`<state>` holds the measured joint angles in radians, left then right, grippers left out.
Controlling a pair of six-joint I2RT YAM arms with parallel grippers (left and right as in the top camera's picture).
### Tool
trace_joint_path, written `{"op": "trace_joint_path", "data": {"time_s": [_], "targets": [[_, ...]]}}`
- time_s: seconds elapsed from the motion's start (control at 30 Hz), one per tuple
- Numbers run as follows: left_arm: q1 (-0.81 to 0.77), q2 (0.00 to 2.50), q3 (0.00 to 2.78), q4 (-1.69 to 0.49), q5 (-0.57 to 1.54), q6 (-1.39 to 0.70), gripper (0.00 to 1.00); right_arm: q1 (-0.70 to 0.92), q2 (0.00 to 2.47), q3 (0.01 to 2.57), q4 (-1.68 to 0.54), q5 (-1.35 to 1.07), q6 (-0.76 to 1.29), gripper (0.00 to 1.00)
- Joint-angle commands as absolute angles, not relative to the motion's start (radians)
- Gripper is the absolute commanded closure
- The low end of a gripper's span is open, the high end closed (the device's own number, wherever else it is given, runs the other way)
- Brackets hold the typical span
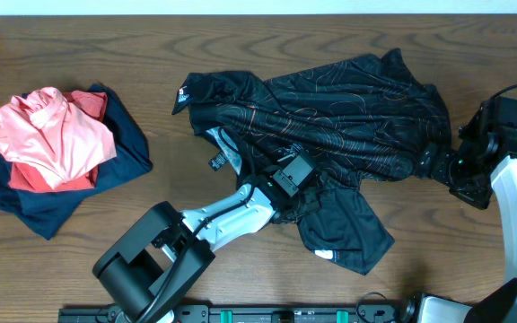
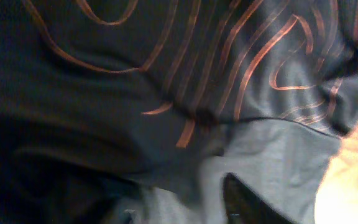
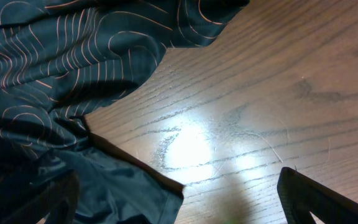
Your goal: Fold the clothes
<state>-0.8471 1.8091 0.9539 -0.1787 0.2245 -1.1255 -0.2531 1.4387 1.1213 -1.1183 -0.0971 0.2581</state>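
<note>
- The thin black sports jersey [image 1: 330, 108] with fine orange contour lines lies crumpled at the middle of the brown wooden worktop [image 1: 79, 260]. Its long axis runs left to right.
- My left claw [image 1: 293, 175] is sunk into the jersey's near edge, about mid-length. Cloth fills its wrist view, so I cannot tell whether it is clenched on the fabric.
- My right claw [image 3: 179, 205] stands released and wide at the jersey's right end, with the cloth to its left and bare wood under it.
- I judge the left arm nearer to the plain flap [image 1: 344, 233] hanging toward me.
- The fabric looks slick, light and limp, creasing in soft ridges.
- A heap of salmon-pink, red and navy garments [image 1: 52, 144] sits well apart, on the left.
</note>
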Motion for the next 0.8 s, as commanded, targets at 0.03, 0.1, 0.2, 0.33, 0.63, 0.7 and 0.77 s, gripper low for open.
{"op": "trace_joint_path", "data": {"time_s": [0.03,0.1,0.2,0.33,0.63,0.7,0.77], "targets": [[-0.85,1.847,0.924,-0.193,0.19,-1.12,0.77,-0.262,1.427,1.133,-1.119,-0.094,0.245,0.01],[-0.85,1.847,0.924,-0.196,0.19,-1.113,0.91,-0.262,1.427,1.133,-1.119,-0.094,0.245,0.01],[-0.847,1.845,0.924,-0.203,0.19,-1.049,0.94,-0.262,1.427,1.133,-1.118,-0.093,0.245,0.01],[-0.817,1.807,0.924,-0.314,0.189,-0.959,0.94,-0.262,1.427,1.133,-1.119,-0.093,0.245,0.01],[-0.545,1.522,0.924,-0.775,0.007,-0.689,0.94,-0.261,1.427,1.092,-1.117,-0.123,0.246,0.06],[-0.467,1.462,0.924,-0.821,0.006,-0.642,0.94,-0.261,1.427,1.061,-1.106,-0.143,0.247,0.07],[-0.4,1.415,0.924,-0.86,0.007,-0.636,0.94,-0.259,1.427,1.017,-1.08,-0.198,0.246,0.08]]}}
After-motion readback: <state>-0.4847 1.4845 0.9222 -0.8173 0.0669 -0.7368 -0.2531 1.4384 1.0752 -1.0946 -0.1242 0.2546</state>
